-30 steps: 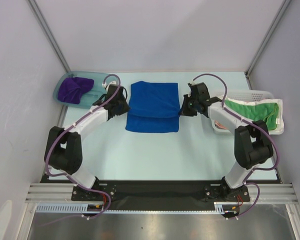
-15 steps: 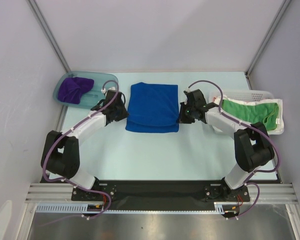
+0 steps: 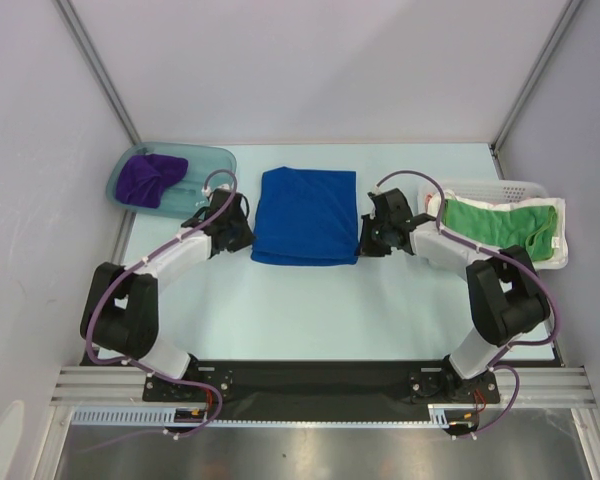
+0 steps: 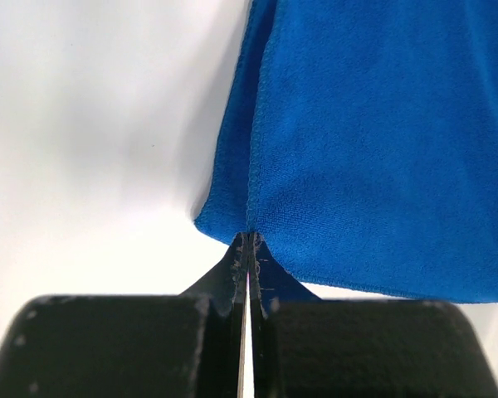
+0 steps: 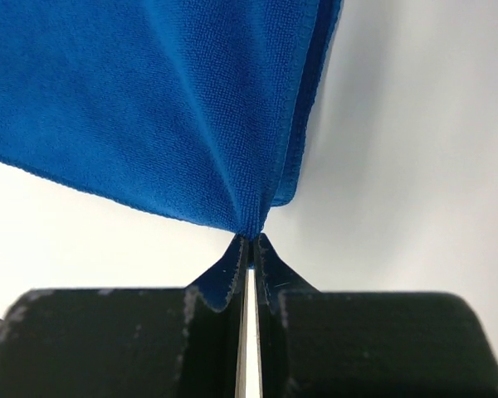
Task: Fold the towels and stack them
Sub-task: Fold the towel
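A blue towel [image 3: 305, 215] lies folded on the table's middle. My left gripper [image 3: 248, 240] is shut on its near left corner, seen pinched in the left wrist view [image 4: 249, 236] where the blue towel [image 4: 382, 141] fans out above. My right gripper [image 3: 363, 243] is shut on the near right corner, seen in the right wrist view [image 5: 251, 235] with the blue towel [image 5: 149, 99] spreading up and left. A purple towel [image 3: 148, 177] lies in a clear tray [image 3: 215, 160] at the far left. A green towel [image 3: 500, 220] lies in a white basket [image 3: 500, 187] at the right.
Grey walls close in the back and both sides. Both arms' cables arch over the table beside the blue towel. The arm bases and a black rail sit at the near edge.
Both grippers have moved toward the near edge, drawing the upper layer's corners with them; the layer now almost reaches the near edge, so the strip of lower layer seen before is narrower.
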Controlling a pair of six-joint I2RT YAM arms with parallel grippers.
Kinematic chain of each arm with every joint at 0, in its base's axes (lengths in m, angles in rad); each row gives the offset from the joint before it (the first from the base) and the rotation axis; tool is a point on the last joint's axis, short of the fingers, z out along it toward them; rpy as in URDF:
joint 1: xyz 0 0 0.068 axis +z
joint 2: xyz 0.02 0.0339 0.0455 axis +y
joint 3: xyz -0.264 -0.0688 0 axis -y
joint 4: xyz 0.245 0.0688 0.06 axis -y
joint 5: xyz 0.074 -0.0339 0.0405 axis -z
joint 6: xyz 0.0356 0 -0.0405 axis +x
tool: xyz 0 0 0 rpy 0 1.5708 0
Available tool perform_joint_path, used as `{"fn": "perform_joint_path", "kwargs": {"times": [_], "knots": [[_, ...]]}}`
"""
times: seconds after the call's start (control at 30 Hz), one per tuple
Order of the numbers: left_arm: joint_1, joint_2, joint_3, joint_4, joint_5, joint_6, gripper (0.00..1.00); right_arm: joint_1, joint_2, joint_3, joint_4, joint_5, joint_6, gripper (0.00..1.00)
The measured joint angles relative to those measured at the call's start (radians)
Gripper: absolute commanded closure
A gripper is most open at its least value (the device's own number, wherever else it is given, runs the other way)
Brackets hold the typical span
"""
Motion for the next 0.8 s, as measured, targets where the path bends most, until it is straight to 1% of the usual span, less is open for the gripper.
{"fn": "perform_joint_path", "kwargs": {"times": [0.2,0.5,0.53,0.57,0.6,0.63,0.67,0.7,0.8], "knots": [[0.003,0.010,-0.009,0.012,0.001,-0.001,1.00,0.000,0.010,-0.012,0.022,-0.005,0.004,1.00],[0.003,0.080,-0.015,0.044,0.013,-0.011,1.00,0.002,0.061,-0.027,0.048,-0.012,0.004,1.00],[0.004,0.085,-0.015,0.044,0.014,-0.011,1.00,0.002,0.065,-0.029,0.050,-0.012,0.004,0.98],[0.004,0.090,-0.015,0.045,0.015,-0.011,0.98,0.002,0.069,-0.031,0.054,-0.012,0.004,0.88],[0.004,0.095,-0.016,0.045,0.015,-0.011,0.89,0.002,0.071,-0.034,0.056,-0.012,0.006,0.82],[0.004,0.099,-0.016,0.045,0.014,-0.011,0.82,0.002,0.071,-0.038,0.057,-0.011,0.008,0.76],[0.004,0.102,-0.016,0.045,0.014,-0.015,0.75,0.002,0.071,-0.042,0.058,-0.011,0.009,0.67],[0.004,0.105,-0.017,0.045,0.014,-0.017,0.63,0.002,0.071,-0.047,0.060,-0.011,0.011,0.64],[0.005,0.105,-0.024,0.047,0.009,-0.025,0.53,0.002,0.066,-0.065,0.062,0.006,0.011,0.60]]}}
